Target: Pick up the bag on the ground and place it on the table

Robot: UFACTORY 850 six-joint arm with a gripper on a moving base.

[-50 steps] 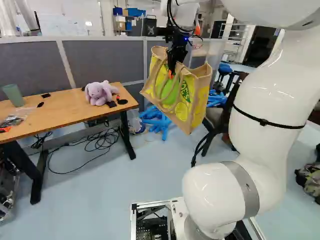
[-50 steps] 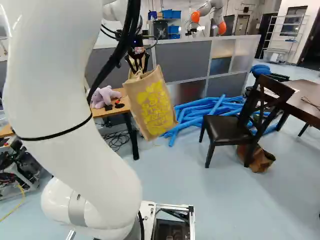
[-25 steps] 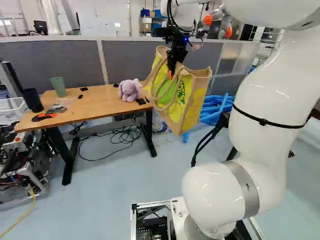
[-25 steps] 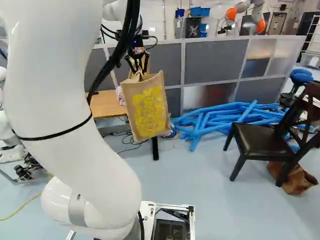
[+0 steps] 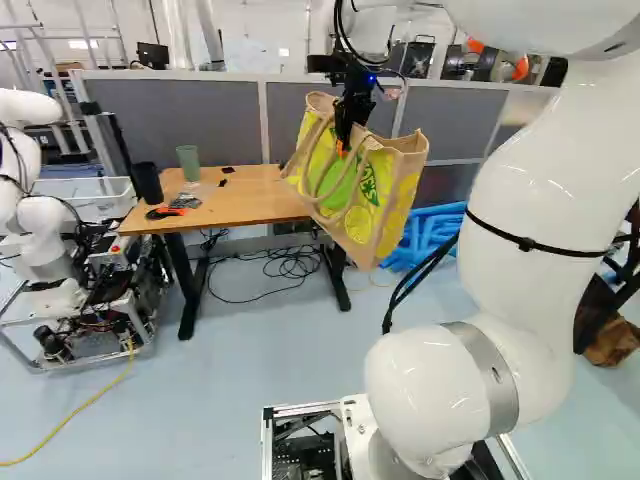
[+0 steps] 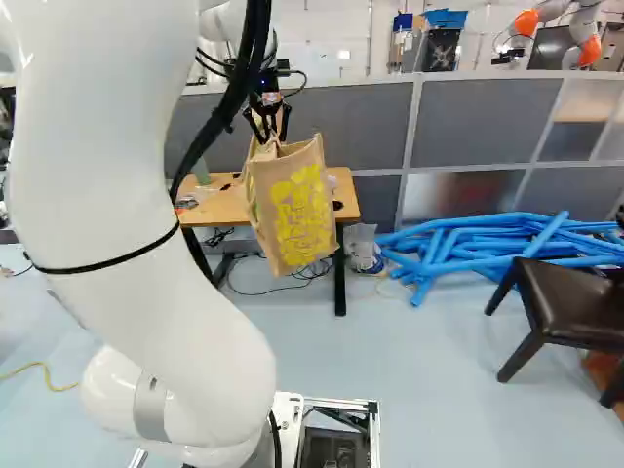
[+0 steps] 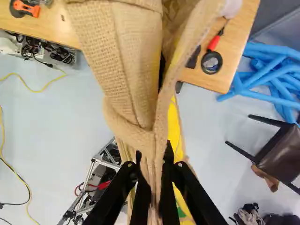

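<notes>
In the left base view my gripper (image 5: 343, 142) is up high, holding the tan and yellow bag (image 5: 385, 215) by its top and handles. The bag hangs tilted in the air, overlapping the right end of the wooden table (image 5: 240, 205). In the right base view the bag (image 6: 300, 219) covers part of that table (image 6: 219, 209). The wrist view has the gripper (image 7: 153, 176) shut on gathered bag fabric (image 7: 131, 61), with the table (image 7: 241, 35) beyond the bag.
On the table stand a green cup (image 5: 188, 162) and a black cup (image 5: 148, 183), with small tools near them. Another robot (image 5: 42, 235) is at the left. Blue tubes (image 6: 478, 244) and a dark chair (image 6: 565, 302) lie to the right. Grey partitions (image 6: 468, 127) run behind the table.
The base has turned left, so the table and partitions have shifted right in both base views. The bag stays in my gripper and the arm has hardly moved against its lowest joint.
</notes>
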